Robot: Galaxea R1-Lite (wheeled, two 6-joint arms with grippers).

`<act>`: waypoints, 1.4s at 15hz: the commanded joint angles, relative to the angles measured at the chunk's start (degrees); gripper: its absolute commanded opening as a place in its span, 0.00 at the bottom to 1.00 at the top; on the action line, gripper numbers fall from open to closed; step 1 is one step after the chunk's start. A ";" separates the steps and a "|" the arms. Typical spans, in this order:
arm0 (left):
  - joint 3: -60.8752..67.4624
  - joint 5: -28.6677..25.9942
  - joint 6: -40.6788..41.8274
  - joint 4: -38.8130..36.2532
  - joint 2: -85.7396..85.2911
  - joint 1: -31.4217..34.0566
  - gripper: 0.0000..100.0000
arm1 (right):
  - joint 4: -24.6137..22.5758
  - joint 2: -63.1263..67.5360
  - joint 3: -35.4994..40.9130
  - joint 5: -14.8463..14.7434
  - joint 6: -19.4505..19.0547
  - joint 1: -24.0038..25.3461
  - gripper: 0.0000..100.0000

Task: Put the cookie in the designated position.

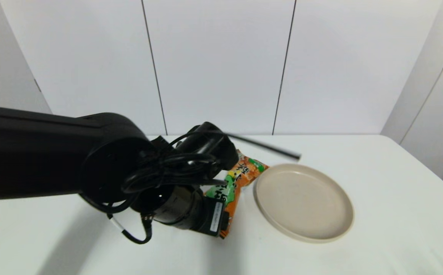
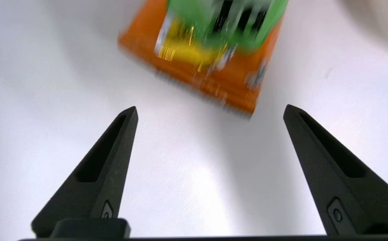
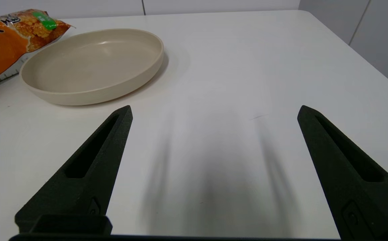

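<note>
White counter backed by white panelled walls. Cookie flat on it, just beside beige plate. Left pincer spread wide, empty, angled down over packet's near end. Right pincer spread wide, low above bare counter.

Left pincer spread wide — blurred cookie just beyond, untouched.

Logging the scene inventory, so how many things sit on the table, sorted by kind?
Snack packets: 1, the cookie
Plates: 1, the beige plate
Total: 2
</note>
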 commanded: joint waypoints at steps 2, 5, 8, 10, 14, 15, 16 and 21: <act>21.46 -1.10 14.51 -16.60 -20.10 4.94 1.00 | 0.00 -0.01 -0.06 0.01 0.13 0.01 1.00; 27.88 -1.02 28.48 -22.05 -30.38 12.85 1.00 | 0.00 -0.01 -0.06 0.01 0.13 0.01 1.00; 39.65 -1.02 38.41 -43.15 -42.07 23.05 1.00 | 0.00 -0.01 0.03 0.01 0.13 0.01 1.00; 49.06 -1.02 38.94 -55.45 -49.54 27.79 1.00 | 0.00 -0.01 0.03 0.01 0.13 0.01 1.00; 67.25 -1.10 39.91 -73.21 -63.78 39.04 1.00 | 0.00 -0.01 -0.06 0.01 0.13 0.01 1.00; 70.85 -1.19 39.91 -74.61 -67.38 41.15 1.00 | 0.00 -0.01 -0.06 0.01 0.13 0.01 1.00; 73.40 -1.54 40.00 -74.61 -71.34 44.23 1.00 | 0.00 -0.01 0.03 0.01 -0.04 0.01 1.00; 77.89 -15.87 36.83 -56.59 -92.96 50.82 1.00 | 0.00 -0.01 0.03 0.01 0.13 0.01 1.00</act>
